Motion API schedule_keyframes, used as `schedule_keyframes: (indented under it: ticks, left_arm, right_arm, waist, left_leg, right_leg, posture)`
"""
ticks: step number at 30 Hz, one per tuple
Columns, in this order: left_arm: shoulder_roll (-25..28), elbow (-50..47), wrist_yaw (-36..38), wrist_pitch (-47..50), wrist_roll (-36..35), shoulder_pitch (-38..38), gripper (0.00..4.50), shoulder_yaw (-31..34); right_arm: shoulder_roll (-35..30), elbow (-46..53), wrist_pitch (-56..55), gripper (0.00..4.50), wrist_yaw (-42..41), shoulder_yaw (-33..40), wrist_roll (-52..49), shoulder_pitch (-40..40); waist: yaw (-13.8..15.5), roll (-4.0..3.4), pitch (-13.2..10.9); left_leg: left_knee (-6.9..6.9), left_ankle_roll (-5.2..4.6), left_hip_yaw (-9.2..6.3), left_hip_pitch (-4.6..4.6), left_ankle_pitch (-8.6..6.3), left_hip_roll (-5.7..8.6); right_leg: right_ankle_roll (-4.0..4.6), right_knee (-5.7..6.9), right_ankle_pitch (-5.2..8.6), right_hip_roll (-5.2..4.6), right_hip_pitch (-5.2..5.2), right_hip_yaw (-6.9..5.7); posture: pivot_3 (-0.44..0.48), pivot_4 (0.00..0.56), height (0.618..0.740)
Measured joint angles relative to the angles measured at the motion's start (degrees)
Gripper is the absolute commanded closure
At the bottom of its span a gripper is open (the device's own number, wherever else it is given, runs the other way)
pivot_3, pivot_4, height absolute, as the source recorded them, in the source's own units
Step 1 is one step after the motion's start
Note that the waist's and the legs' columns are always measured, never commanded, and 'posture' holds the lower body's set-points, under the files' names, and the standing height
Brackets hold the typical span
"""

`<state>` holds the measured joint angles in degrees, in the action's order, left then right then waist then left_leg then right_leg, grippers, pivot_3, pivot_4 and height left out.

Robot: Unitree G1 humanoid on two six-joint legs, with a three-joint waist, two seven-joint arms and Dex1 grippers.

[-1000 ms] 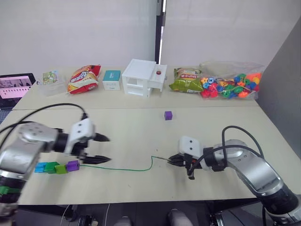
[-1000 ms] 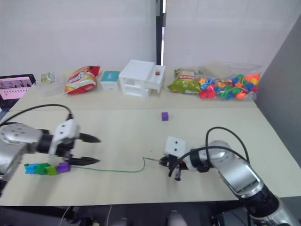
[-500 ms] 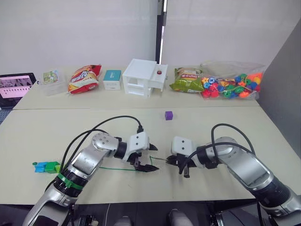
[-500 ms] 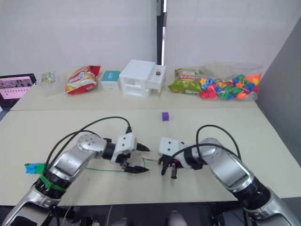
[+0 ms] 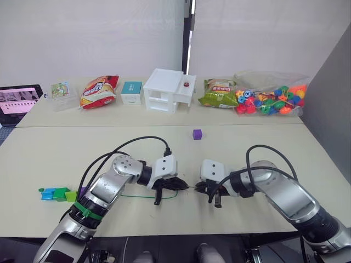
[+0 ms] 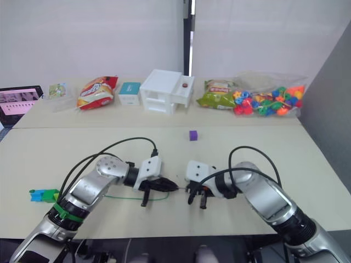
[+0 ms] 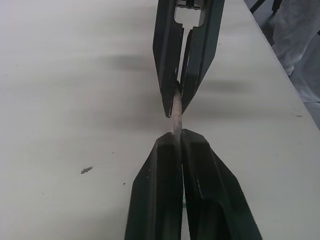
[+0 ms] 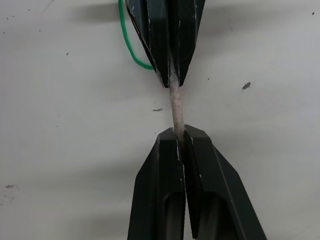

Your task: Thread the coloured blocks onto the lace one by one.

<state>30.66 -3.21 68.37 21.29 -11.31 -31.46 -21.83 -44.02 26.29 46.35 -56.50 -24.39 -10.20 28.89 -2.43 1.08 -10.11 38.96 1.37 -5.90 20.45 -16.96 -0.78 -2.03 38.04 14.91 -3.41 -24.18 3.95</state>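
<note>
The lace (image 5: 137, 195) lies on the table as a thin green cord (image 8: 129, 45), ending in a stiff pale tip (image 8: 175, 107). My left gripper (image 5: 185, 187) and right gripper (image 5: 198, 188) meet nose to nose at the table's middle front. Both are shut on that tip (image 7: 176, 112), one at each end. A row of coloured blocks (image 5: 59, 194) sits at the front left: blue, dark green and light green, with a purple one partly hidden behind my left arm. A lone purple block (image 5: 196, 134) rests farther back at the centre.
Along the back table stand a tablet (image 5: 16, 99), a small clear box (image 5: 59, 91), a red snack bag (image 5: 97, 91), a teal box (image 5: 130, 92), a white drawer unit (image 5: 167, 90), a green snack bag (image 5: 216, 93) and a bag of multicoloured beads (image 5: 269, 98).
My left arm has swung from the block row at the left over to the centre, and its open fingers have shut on the lace tip. The right gripper shifted slightly left, still shut.
</note>
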Motion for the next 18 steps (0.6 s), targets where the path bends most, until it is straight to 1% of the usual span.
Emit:
schedule_keyframes:
  ticks: [11,14,18]
  left_arm:
    - [-0.7,1.2,0.8,-0.5,0.2,-0.2,4.47,0.1]
    - [-0.6,1.6,1.1,-1.3,0.2,-0.2,4.5,0.3]
    - [2.7,1.6,1.3,-1.3,0.1,0.1,4.5,2.2]
  right_arm:
    - [-0.2,0.9,1.0,4.5,0.3,0.1,-0.2,-0.4]
    - [0.0,2.0,2.0,3.56,0.7,1.0,-0.6,-1.0]
    - [2.5,6.0,5.7,2.21,4.1,7.8,-4.7,-5.1]
  waist:
    - [0.0,0.0,0.0]
    - [0.0,0.0,0.0]
    - [0.0,0.01,0.0]
  left_leg:
    - [0.0,0.0,0.0,0.0,0.0,0.0]
    - [0.0,0.0,0.0,0.0,0.0,0.0]
    - [-0.01,0.0,-0.02,-0.01,0.0,0.0]
  right_leg:
    - [0.0,0.0,0.0,0.0,0.0,0.0]
    - [0.0,0.0,0.0,0.0,0.0,0.0]
    - [0.0,0.02,0.0,0.01,-0.01,0.0]
  posture:
    - [0.0,0.15,0.74]
    - [0.0,0.15,0.74]
    - [0.0,0.15,0.74]
